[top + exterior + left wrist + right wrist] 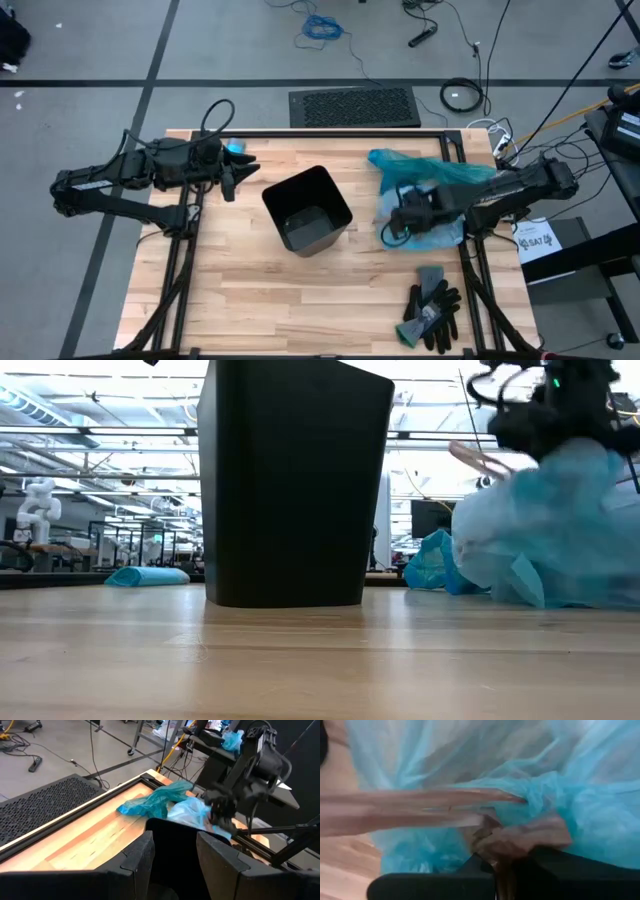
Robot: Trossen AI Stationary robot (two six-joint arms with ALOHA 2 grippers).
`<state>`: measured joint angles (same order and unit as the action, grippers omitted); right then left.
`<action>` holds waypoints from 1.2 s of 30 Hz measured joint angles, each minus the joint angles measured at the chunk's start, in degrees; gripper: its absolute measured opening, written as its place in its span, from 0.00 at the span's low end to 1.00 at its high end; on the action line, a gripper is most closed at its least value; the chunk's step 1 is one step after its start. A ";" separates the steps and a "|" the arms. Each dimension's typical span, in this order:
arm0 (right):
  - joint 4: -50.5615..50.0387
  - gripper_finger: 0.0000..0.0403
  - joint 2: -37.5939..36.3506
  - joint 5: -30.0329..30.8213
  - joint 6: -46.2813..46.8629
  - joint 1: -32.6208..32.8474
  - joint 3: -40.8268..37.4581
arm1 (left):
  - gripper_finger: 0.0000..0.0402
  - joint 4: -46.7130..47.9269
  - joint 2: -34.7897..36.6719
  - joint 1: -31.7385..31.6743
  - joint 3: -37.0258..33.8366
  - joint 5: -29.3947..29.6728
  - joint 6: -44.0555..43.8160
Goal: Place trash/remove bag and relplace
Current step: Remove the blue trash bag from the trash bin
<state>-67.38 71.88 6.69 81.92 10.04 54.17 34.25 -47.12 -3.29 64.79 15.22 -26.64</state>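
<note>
A black bin (pixel 307 210) stands upright mid-table. To its right lies the pale blue bag (pixel 445 235), bulging, its underside on the table (pixel 560 530). A tan drawstring of the bag (pixel 520 840) shows outside the plastic. My right gripper (pixel 405 215) hangs over the bag, pointing down, shut on its drawstring. My left gripper (pixel 240 178) hovers left of the bin, open, with nothing between its fingers (pixel 175 855). A darker teal bag (pixel 420 168) lies behind the pale one. My right gripper comes from above, fingers pointing down, and is shut on the drawstring at the top of the bag (pixel 525 802). The view is blurred and the gripper's own body covers the exact spot. The bag spreads out below the fingers with its bottom on the table.
Black-and-grey gloves (pixel 432 310) lie near the front right corner. A small light-blue object (pixel 233 147) sits on the table beside my left gripper. Bare wood lies in front of the bin and at the front left.
</note>
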 joint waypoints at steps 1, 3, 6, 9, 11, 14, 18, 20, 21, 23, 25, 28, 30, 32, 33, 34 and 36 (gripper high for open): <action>3.42 0.00 -0.01 -0.81 1.23 0.80 -2.59 | 0.38 0.22 -0.01 0.00 0.00 0.00 0.01; 9.98 0.00 0.01 -2.67 3.41 2.11 -7.28 | 0.38 1.13 -0.01 0.00 0.00 0.00 0.01; 19.26 0.00 0.01 -5.39 6.89 3.63 -13.06 | 0.38 1.96 -0.01 0.00 0.00 0.00 -0.02; 27.29 0.00 0.01 -6.09 9.94 5.15 -17.54 | 0.38 2.44 -0.01 0.00 0.00 0.00 -0.01; 31.22 0.00 0.01 -6.13 11.24 6.03 -19.90 | 0.38 2.41 -0.01 0.00 0.00 0.00 -0.01; 35.05 0.01 0.01 -6.75 11.96 7.13 -22.11 | 0.38 2.39 -0.01 0.00 0.00 0.00 -0.01; 35.93 0.05 0.01 -6.84 12.14 8.22 -22.96 | 0.38 2.39 -0.01 0.00 0.00 0.00 -0.01; 35.90 0.08 0.01 -7.15 12.16 8.50 -22.96 | 0.38 2.40 -0.01 0.00 0.00 0.00 -0.01; 35.93 0.11 0.01 -7.70 12.23 8.45 -22.96 | 0.38 2.39 -0.01 0.02 0.00 0.00 0.00; 35.96 0.16 0.01 -10.08 12.76 8.44 -22.96 | 0.38 2.39 -0.01 0.00 0.00 0.00 -0.01; 35.89 0.22 0.01 -13.46 13.40 8.46 -22.86 | 0.38 2.39 -0.01 0.00 0.00 0.00 -0.03; 35.76 0.30 0.01 -18.31 13.49 8.46 -21.74 | 0.38 2.37 -0.01 0.02 0.00 0.00 -0.02; 35.76 0.34 -0.39 -19.10 13.29 8.46 -20.60 | 0.38 2.34 -0.01 0.00 0.00 0.00 -0.03; 35.57 0.38 -1.30 -18.89 13.19 8.46 -19.11 | 0.38 2.32 -0.01 0.00 0.00 0.00 -0.03; 35.12 0.39 -1.80 -18.80 13.15 8.46 -18.35 | 0.38 2.32 -0.01 0.02 0.00 0.00 -0.03; 34.30 0.40 -2.31 -18.76 13.13 8.46 -17.65 | 0.38 2.32 -0.01 0.00 0.00 0.00 -0.03; 32.53 0.41 -3.50 -18.63 13.34 8.46 -16.33 | 0.38 2.32 -0.20 0.01 0.00 0.00 -0.03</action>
<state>-34.85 68.39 -11.94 95.26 18.50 37.84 36.58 -47.33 -3.28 64.79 15.22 -26.68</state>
